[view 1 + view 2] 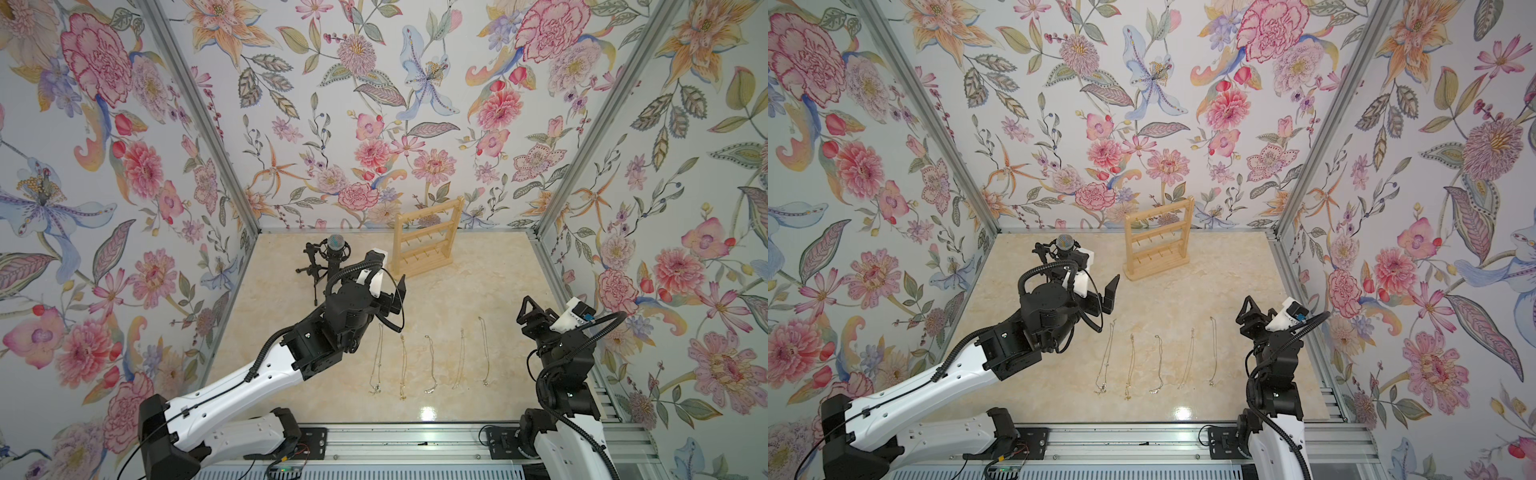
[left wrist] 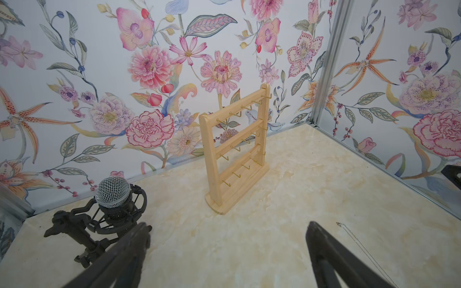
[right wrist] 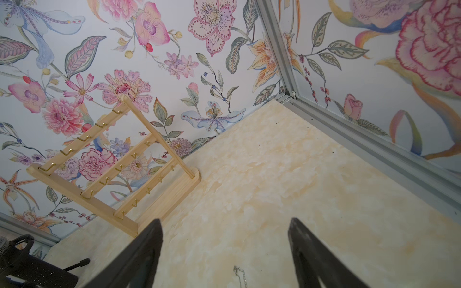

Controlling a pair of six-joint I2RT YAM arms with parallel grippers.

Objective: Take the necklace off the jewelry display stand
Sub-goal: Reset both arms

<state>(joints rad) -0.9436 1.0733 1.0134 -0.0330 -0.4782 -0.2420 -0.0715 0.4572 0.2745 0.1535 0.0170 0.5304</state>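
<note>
Our left fingers (image 2: 129, 251) stand wide apart, gripping nothing, and our right fingers (image 3: 147, 246) likewise. Both pairs hang above the counter (image 1: 457, 299). Between the two pairs, five necklaces (image 1: 431, 365) lie side by side on it. Ahead of both pairs, well apart, the jewelry display stand (image 2: 210, 162) stands upright, with a microphone (image 2: 113, 192) near the left fingers.
</note>
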